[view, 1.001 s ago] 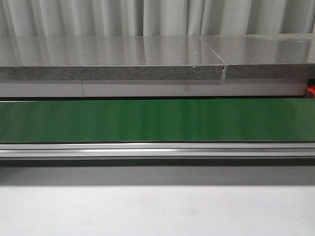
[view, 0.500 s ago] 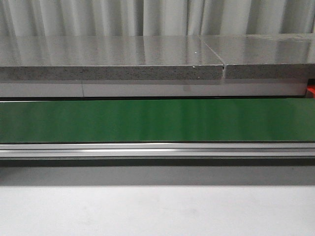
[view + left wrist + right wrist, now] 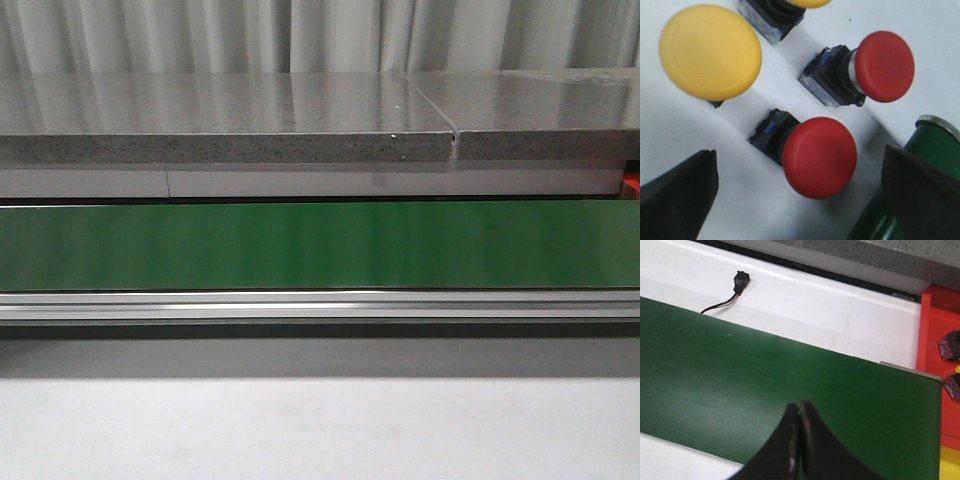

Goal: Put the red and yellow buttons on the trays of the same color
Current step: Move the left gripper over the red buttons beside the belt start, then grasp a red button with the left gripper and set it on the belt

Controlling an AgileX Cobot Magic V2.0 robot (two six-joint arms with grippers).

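Red button [image 3: 820,156] sits framed by the left gripper [image 3: 800,192], jaws wide apart.
Rigid, glossy dome likely slips; grip the black body. Right gripper [image 3: 799,437] pinched closed, empty, over green belt [image 3: 740,380].

Top yellow button [image 3: 807,2] cut by frame edge; near yellow button [image 3: 710,51] blurred; red tray [image 3: 940,340] contents cropped.

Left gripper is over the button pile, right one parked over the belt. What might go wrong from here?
The left gripper is open above a red button lying on its side; closing on the round cap may make it slip. A second red button and a yellow button lie close and could be knocked. The right gripper is shut, so not ready to grasp.
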